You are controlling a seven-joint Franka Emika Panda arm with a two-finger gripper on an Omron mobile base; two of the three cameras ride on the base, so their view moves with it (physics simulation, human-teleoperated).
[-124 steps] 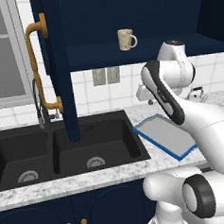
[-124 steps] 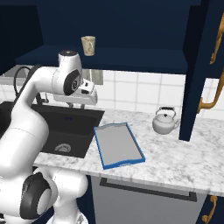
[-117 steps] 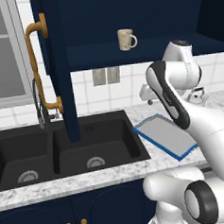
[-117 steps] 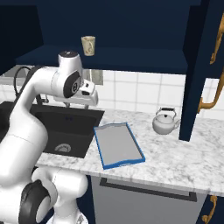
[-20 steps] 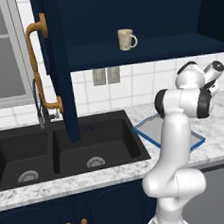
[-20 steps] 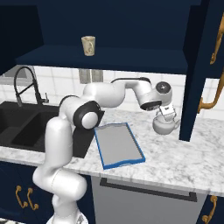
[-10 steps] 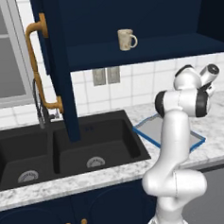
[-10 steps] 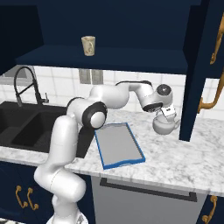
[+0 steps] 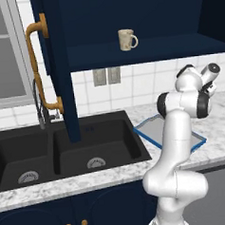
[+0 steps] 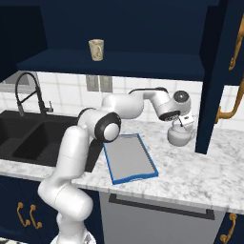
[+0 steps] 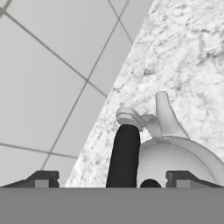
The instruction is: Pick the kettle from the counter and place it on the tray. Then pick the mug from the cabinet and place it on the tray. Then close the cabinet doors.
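The silvery kettle stands on the marble counter by the tiled wall, right of the blue-rimmed tray. My gripper hangs open just above it. In the hand view the kettle's body and its dark handle rise between my fingertips, and the gripper touches neither. The beige mug sits on the navy cabinet shelf; the left base view has the mug above the tray. The cabinet doors stand open.
A black double sink with a dark faucet lies left of the tray. The right door's brass handle hangs just right of the kettle. The left door juts out over the sink. Outlets sit on the tiled wall.
The hand has dropped a little closer to the kettle over the last second, its fingers still wide apart. Kettle, tray and mug have not moved.
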